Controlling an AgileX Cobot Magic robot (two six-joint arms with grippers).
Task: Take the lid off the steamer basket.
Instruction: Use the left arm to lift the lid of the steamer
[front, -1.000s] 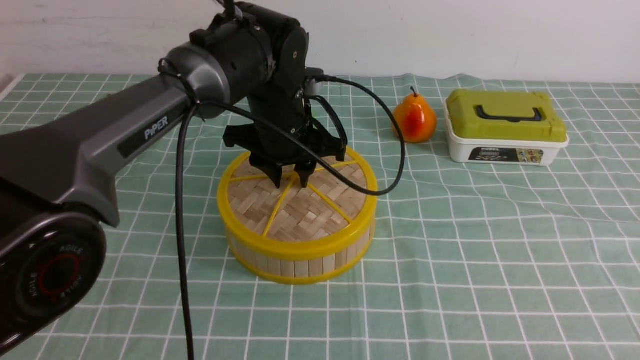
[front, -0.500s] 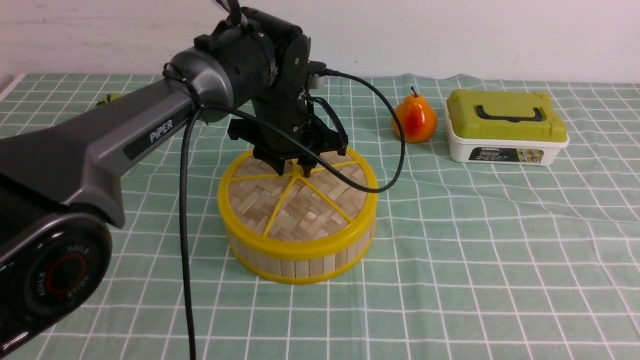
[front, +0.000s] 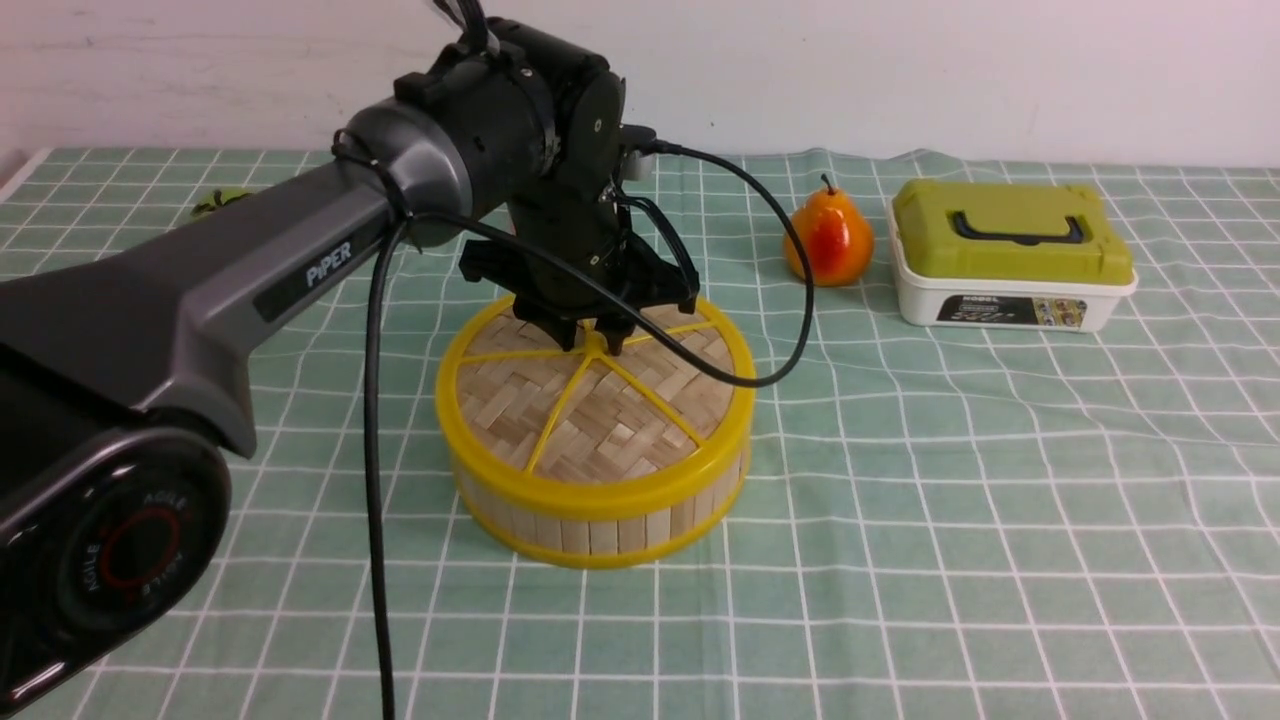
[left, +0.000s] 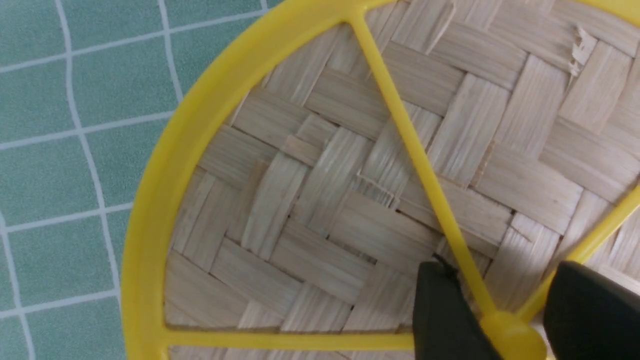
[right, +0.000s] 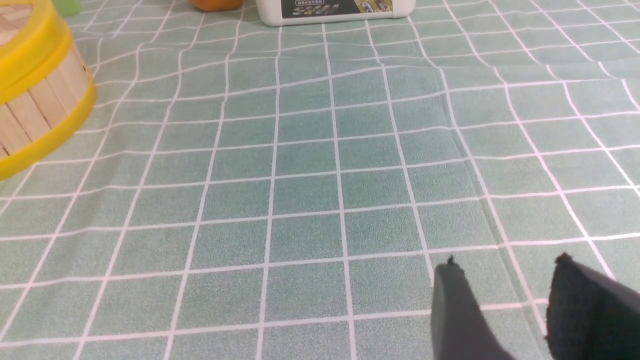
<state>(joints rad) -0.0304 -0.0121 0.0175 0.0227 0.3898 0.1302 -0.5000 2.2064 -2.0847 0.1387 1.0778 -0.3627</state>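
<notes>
The steamer basket stands in the middle of the table with the lid seated on it. My left gripper points down at the lid's centre. In the left wrist view the lid fills the frame, and the gripper is open with one finger on each side of the yellow hub. One finger looks to touch the hub; the other stands apart. My right gripper is open and empty, low over bare cloth, with the basket off to its side.
An orange-red pear and a white box with a green handled lid stand at the back right. A small green object lies at the far left. The left arm's black cable hangs to the left of the basket.
My left gripper has moved a little away from the camera across the lid, so its fingertips now sit at the hub. The lid and basket have not moved.
</notes>
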